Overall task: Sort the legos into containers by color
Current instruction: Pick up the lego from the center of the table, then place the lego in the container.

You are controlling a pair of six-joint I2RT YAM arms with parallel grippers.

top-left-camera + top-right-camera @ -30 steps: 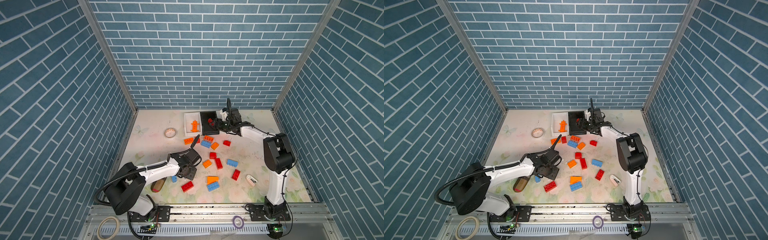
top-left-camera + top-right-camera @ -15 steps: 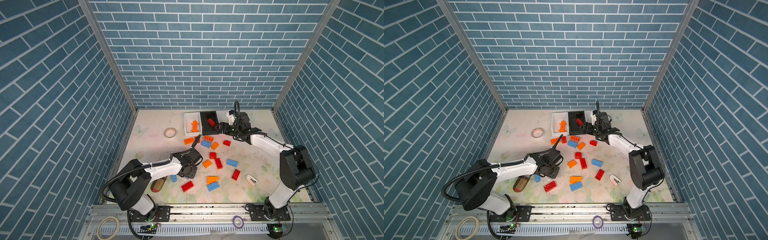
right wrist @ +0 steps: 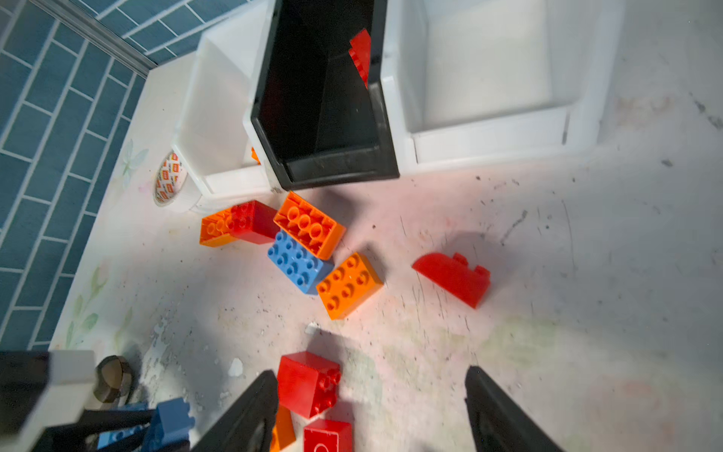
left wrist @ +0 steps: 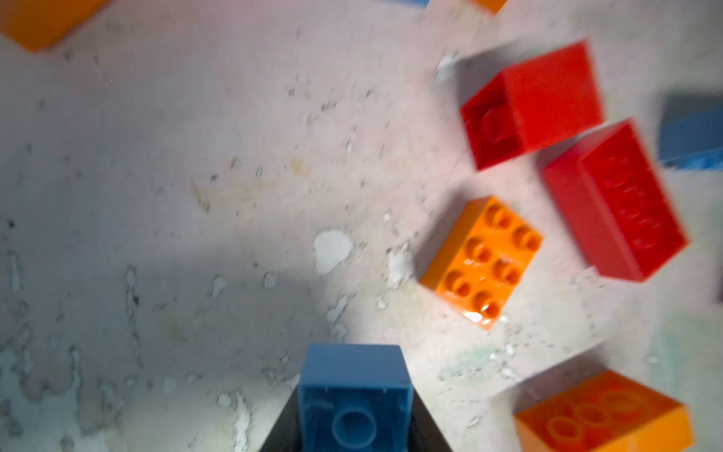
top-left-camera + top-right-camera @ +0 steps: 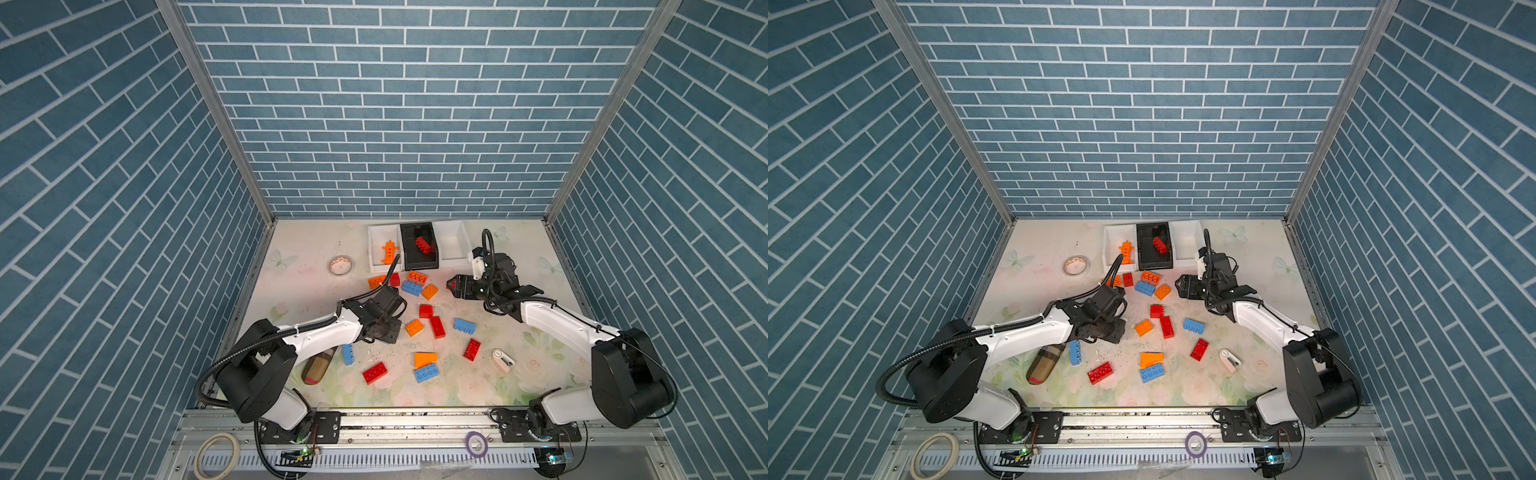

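**Brick Handling and Workspace**

A blue brick is clamped in the left tool, left of centre; the right tool is spread and empty. The legos, strewn centrally, are judged light, rigid and slick; flat sides should be gripped. The counter is worn. The containers stand far, by the tiled wall.

We spot red-and-yellow logo patches round the tape roll, but their lettering is too small to read

Bright light, blurry wrist views (soft shadows)
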